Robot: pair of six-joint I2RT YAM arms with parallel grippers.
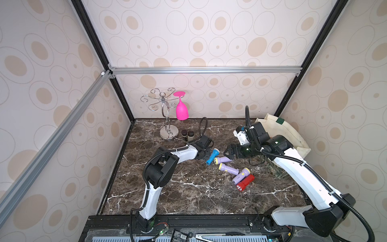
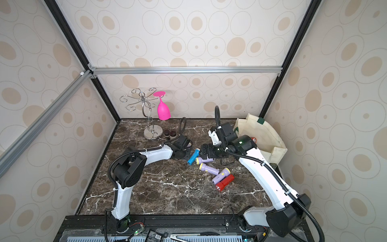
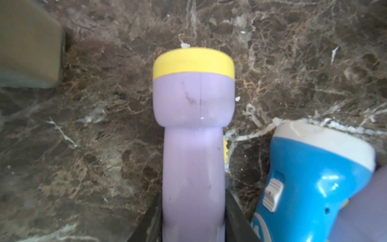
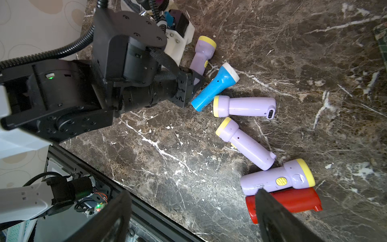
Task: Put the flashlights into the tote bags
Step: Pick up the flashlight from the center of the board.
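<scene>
Five flashlights (image 1: 228, 169) are lying in a loose line on the table (image 1: 188, 201). A sixth flashlight (image 3: 193, 100) is sitting in the left gripper (image 3: 192, 194), behind that line. The tote bag (image 1: 290, 134) is sitting back right; rack (image 1: 169, 133) and jars (image 1: 187, 134) are standing back left.

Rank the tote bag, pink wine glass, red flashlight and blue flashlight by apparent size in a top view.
1. tote bag
2. pink wine glass
3. red flashlight and blue flashlight: look alike, the red nearer the camera, so unranked.
</scene>
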